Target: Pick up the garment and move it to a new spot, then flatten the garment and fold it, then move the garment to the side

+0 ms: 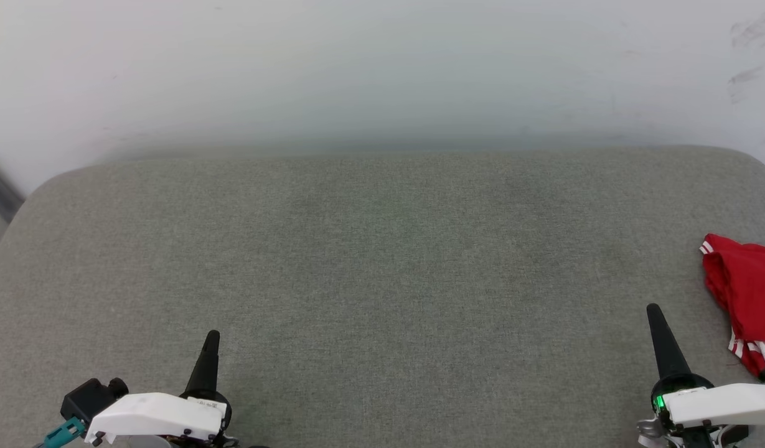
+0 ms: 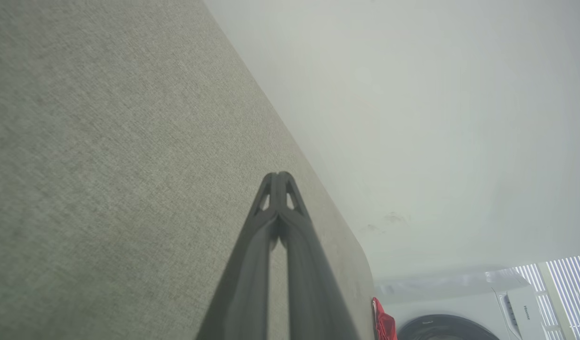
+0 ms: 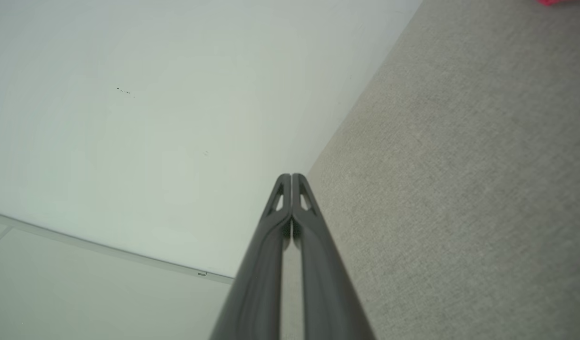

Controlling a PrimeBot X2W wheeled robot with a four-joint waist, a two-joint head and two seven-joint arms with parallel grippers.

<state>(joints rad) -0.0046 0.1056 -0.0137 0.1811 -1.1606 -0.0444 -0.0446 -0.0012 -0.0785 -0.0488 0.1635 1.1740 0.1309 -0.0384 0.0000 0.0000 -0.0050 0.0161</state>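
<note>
The garment (image 1: 740,289) is seen bunched into a red heap at the right edge of the head view, at about 3 to 4 o'clock, and is cut off by the frame. Red-and-white striped trim is shown at its upper left corner and again at its lower end, where a little white fabric is also seen. It is laid on the grey fabric surface (image 1: 382,280), close to that surface's right side. In the left wrist view a small red fold of the garment (image 2: 383,326) is seen at 5 o'clock, at the far rim of the surface.

The right gripper (image 1: 659,330) is placed at 5 o'clock in the head view, near the garment's left side but apart from it, its fingers pointed towards 12 o'clock. In the right wrist view the right gripper (image 3: 290,178) is shown with its jaws pressed together and nothing between them.

The left gripper (image 1: 211,345) is found at 7 o'clock, well apart from the garment. In its own view the left gripper (image 2: 278,177) is likewise clenched and empty.

Beyond the surface, at 12 o'clock, a pale wall (image 1: 382,62) is seen. A white appliance (image 2: 459,321) with a dark round door is glimpsed at 5 o'clock in the left wrist view.
</note>
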